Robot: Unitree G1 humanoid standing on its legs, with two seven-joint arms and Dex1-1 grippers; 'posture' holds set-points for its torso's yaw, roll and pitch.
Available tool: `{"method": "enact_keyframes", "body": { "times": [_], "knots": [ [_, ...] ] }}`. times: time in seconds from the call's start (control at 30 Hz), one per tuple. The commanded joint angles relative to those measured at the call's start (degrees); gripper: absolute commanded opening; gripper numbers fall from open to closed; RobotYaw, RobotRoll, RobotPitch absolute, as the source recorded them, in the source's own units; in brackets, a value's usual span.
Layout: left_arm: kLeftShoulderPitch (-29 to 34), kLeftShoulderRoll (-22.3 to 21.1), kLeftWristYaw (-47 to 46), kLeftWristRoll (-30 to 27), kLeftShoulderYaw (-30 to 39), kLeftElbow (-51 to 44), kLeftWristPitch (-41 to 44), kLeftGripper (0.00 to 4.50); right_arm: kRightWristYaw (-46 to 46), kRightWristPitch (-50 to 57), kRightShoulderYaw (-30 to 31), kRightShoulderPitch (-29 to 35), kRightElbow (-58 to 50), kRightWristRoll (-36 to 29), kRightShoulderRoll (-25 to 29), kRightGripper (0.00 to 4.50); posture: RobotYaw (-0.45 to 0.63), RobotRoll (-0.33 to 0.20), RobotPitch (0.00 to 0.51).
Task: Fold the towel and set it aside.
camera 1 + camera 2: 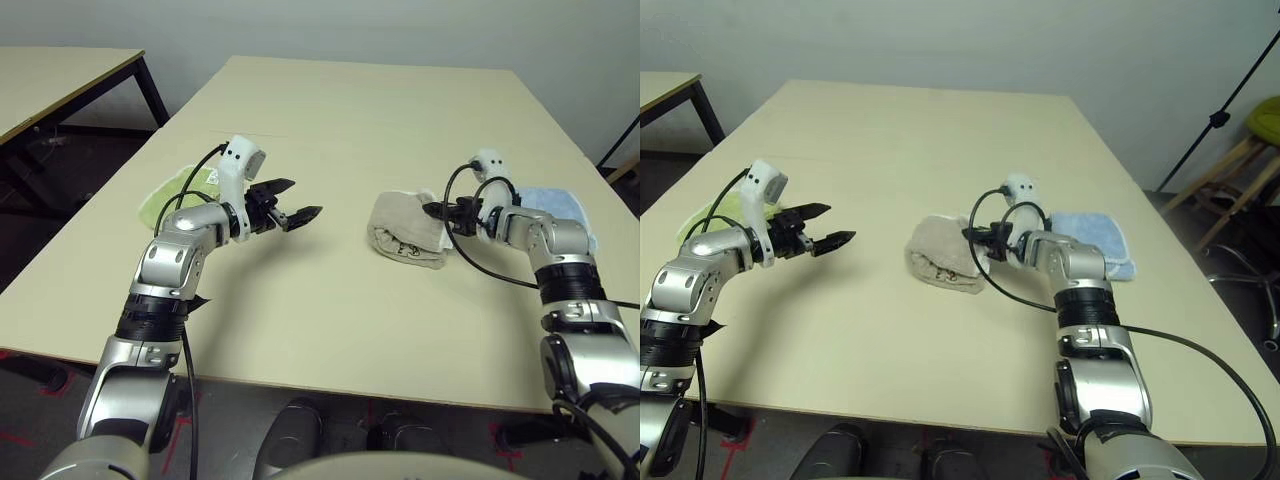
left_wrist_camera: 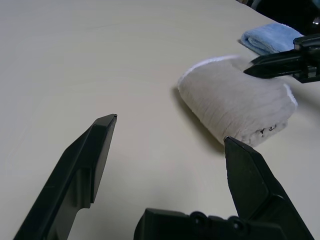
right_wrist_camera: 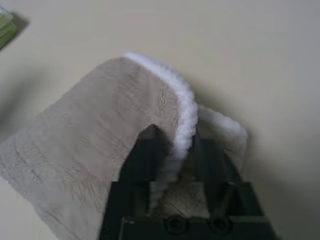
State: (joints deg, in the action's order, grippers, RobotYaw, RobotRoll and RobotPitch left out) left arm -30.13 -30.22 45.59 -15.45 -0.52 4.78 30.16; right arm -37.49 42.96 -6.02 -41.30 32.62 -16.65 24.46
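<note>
Three cloths: a folded beige towel [image 1: 407,240] near the middle of the desk [image 1: 400,110], a light blue folded towel [image 1: 560,208] just beyond it on the robot's right, a lime-green folded towel [image 1: 170,192] on the far left behind the left arm

Beige towel: lying flat on the desk as a compact bundle, white stitched edging showing along its top fold; a small dark mark on the near side, too small to read

Right gripper [image 1: 436,211]: at the towel's right end, beside the blue towel; in the right wrist view the white edge runs up between the two fingers [image 3: 145,150]; they stand partly apart with the hem between them; whether they pinch it or have let go I cannot tell

Left gripper [image 1: 290,208]: hanging above bare desk, well apart from the beige towel; fingers [image 2: 95,150] spread wide and holding nothing

Stage, as I judge it: folding looks still under way; setting aside has not begun

Risk one: if the right fingers pull back while the edging lies between them, the terry loops may snag; that would drag the top layer and undo the fold

Risk two: a sideways withdrawal could push the bundle into the blue towel and rumple both

Risk three: the black cable [image 1: 495,270] looping off the right wrist lies close to the bundle and might catch a corner
</note>
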Motion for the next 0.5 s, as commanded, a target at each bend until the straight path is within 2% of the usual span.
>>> {"method": "enact_keyframes", "body": {
  "times": [0.03,0.17,0.2,0.5],
  "knots": [
    [-0.3,0.1,0.1,0.0,-0.4,0.2,-0.3,4.5,1.7,-1.7,0.0,0.3,2.0,1.7,1.0,2.89,0.16,0.0,0.007],
    [-0.4,0.4,0.1,-0.1,-0.6,0.0,-0.2,4.5,0.9,-3.2,0.2,0.5,1.6,2.0,1.6,4.36,0.16,0.0,0.008],
    [-0.5,0.4,0.2,-0.1,-0.6,0.0,-0.3,4.5,0.8,-3.5,0.1,0.5,1.4,2.0,1.7,4.48,0.15,0.0,0.008],
    [-4.6,2.1,1.4,0.1,-1.6,2.2,-2.5,4.5,-7.4,-12.0,1.0,-0.1,-8.8,1.3,5.6,4.48,0.14,0.0,0.009]
  ]
}}
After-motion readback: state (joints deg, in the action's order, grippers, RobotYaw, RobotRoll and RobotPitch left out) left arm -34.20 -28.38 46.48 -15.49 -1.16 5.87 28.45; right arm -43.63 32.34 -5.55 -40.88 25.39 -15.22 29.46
